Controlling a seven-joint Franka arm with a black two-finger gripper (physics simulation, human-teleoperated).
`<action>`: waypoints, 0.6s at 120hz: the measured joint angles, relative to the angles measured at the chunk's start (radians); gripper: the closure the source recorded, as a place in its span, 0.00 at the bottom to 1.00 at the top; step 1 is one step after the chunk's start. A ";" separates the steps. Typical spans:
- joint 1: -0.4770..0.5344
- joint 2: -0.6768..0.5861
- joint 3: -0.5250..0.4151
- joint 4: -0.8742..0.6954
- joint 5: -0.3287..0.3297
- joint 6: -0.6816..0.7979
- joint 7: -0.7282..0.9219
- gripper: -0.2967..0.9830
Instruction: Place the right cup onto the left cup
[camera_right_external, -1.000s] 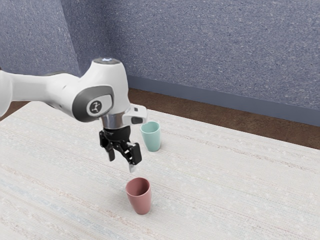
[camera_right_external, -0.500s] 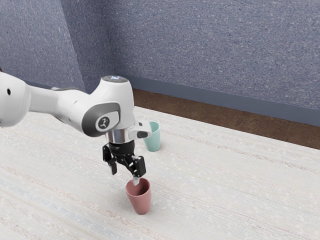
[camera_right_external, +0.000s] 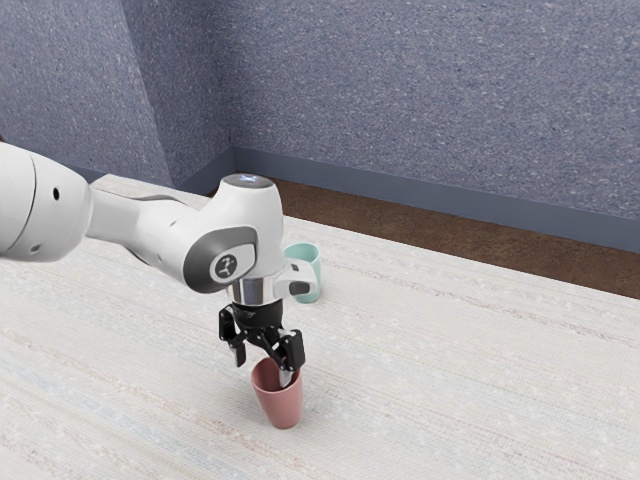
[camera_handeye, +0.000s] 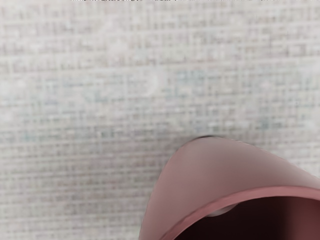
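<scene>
Gripper (camera_right_external: 262, 366) was held wide at the pink cup (camera_right_external: 282, 408), one finger apparently positioned inside its mouth and one outside, an arrangement suited to pinching the wall. The teal cup (camera_right_external: 308, 253), judged the stacking base, was seated upright, well apart.

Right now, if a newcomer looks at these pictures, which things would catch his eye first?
Probably the big white arm, coming in from the exterior view's left, its jaws open and low over the pink cup, one seemingly inside its mouth. Next, that cup itself, upright on the pale table, its rim large in the wrist view. Then the teal cup, partly hidden behind the arm.
</scene>
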 joint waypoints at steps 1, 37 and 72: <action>0.001 0.000 0.000 0.000 0.000 0.001 0.000 0.23; 0.014 0.002 0.001 0.000 -0.001 0.011 -0.011 0.24; 0.014 0.006 0.001 -0.001 -0.002 0.014 -0.018 0.40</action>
